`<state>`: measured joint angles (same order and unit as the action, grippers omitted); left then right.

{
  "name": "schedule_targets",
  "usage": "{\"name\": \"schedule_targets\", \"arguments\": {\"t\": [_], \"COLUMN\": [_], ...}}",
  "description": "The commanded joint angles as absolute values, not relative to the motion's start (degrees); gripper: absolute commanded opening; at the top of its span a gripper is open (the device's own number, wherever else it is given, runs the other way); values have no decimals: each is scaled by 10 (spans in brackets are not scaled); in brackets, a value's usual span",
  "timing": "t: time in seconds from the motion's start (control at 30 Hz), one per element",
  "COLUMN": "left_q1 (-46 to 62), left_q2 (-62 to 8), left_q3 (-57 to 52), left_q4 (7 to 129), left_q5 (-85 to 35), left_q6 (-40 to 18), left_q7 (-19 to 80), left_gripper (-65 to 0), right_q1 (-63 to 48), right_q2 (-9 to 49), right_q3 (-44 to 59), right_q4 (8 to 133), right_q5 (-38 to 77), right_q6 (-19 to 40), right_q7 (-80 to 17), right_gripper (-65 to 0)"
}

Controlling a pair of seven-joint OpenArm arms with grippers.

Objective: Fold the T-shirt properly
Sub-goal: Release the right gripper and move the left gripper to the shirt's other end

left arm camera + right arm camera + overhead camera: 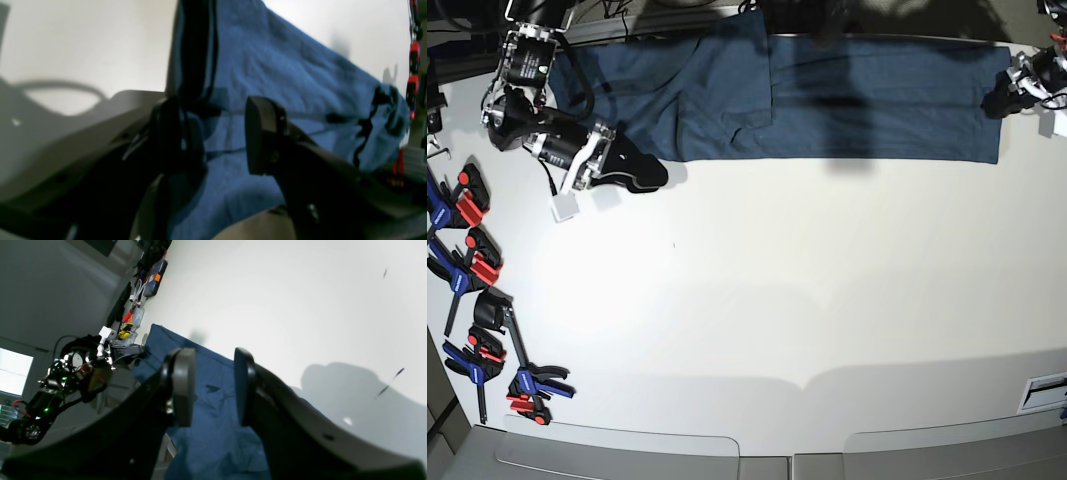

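Nearest the camera in the base view is the near edge of the white surface, with a row of clamps down its left edge. At the far left corner the right tool lies at the near edge of the cloth; the right wrist view shows its jaws spread with a clear gap between them and blue fabric beyond, nothing pinched. The T-shirt stretches along the far edge of the surface as a long dark blue band, running from the far left corner to the far right corner, and it looks already doubled over lengthwise, with a sleeve-like flap showing on its left half. At the far right corner the left tool sits at the cloth's end; in the left wrist view one finger looks pressed into dark folds of cloth, but whether it is pinching the cloth I cannot tell. I judge the task as early to midway: one lengthwise fold seems made, while the folds across the length, which would bring it to a compact shape, are not yet done.
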<state>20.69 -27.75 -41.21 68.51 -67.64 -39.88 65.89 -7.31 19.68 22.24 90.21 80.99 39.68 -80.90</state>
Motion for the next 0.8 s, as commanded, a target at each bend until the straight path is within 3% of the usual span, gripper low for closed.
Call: {"name": "schedule_targets", "arguments": {"t": [0.0,0.5,0.57,0.7,0.77], "left_q1": [212,216,216,216,216], "left_q2": [-283,-234,-234,-234,-234], "left_q3": [-415,-415,-415,-415,-415], "left_q4": [692,693,693,693,693], "left_q5": [-684,-684,-685,-686,-686], "left_q6": [-400,-400,-400,-400,-400], "left_q7": [657,656,651,646,645], "left_gripper": [-360,-363,-427,-634,-650], "right_q1": [-65,-65,-65,-65,-65], "right_q2": [205,205,205,205,205], "right_q3": [225,225,225,225,225], "right_q4": [913,913,913,913,913], "right_q5": [826,826,826,826,826], "right_q6": [400,400,400,400,400], "right_q7": [-800,-800,-800,-800,-800], "right_gripper": [-468,-468,-468,-468,-468]}}
